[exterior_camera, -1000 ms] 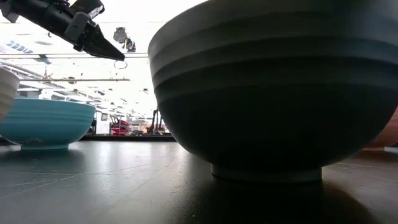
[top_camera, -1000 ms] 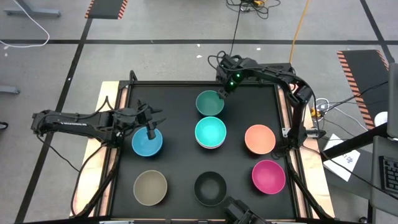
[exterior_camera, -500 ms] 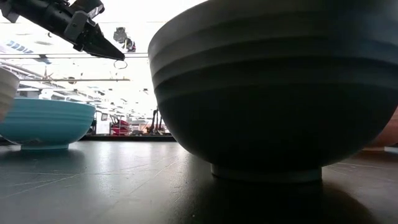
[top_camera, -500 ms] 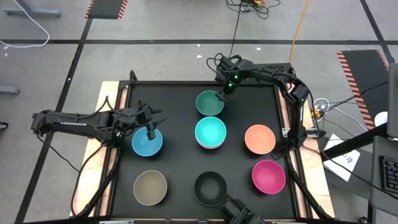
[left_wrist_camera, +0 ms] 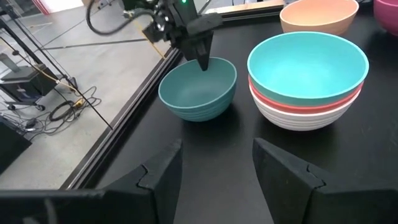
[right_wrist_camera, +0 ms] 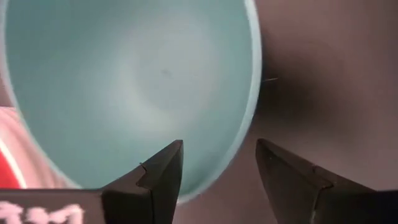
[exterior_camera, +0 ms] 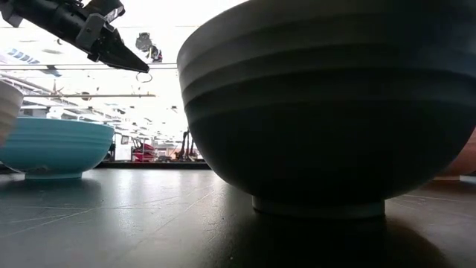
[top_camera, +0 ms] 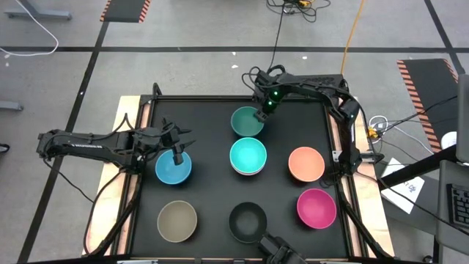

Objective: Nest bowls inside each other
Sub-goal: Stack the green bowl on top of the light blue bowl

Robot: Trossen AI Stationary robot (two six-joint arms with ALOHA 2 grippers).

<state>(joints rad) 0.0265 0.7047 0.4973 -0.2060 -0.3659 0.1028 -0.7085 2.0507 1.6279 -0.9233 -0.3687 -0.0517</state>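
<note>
A dark green bowl (top_camera: pixel 245 122) stands alone at the table's far middle. My right gripper (top_camera: pixel 261 112) hangs over its far right rim (right_wrist_camera: pixel 249 124), open. One finger (right_wrist_camera: pixel 163 174) is over the bowl's inside and the other (right_wrist_camera: pixel 287 180) is outside, with the rim in the gap. Nearer the front, a turquoise bowl (top_camera: pixel 248 154) sits nested in a red-pink one (left_wrist_camera: pixel 292 99), which sits in a white one (left_wrist_camera: pixel 305 118). My left gripper (top_camera: pixel 179 152) waits open above the blue bowl (top_camera: pixel 172 169) at the left.
Single bowls stand on the black mat: orange (top_camera: pixel 306 163) and magenta (top_camera: pixel 316 207) at the right, black (top_camera: pixel 247 221) at the near middle, tan (top_camera: pixel 176 221) at the near left. The black bowl (exterior_camera: pixel 327 112) fills the low view. A raised frame (top_camera: pixel 331 132) edges the mat.
My right gripper has come down toward the dark green bowl's far right rim, shifting slightly toward the table's near side. No bowl has moved.
</note>
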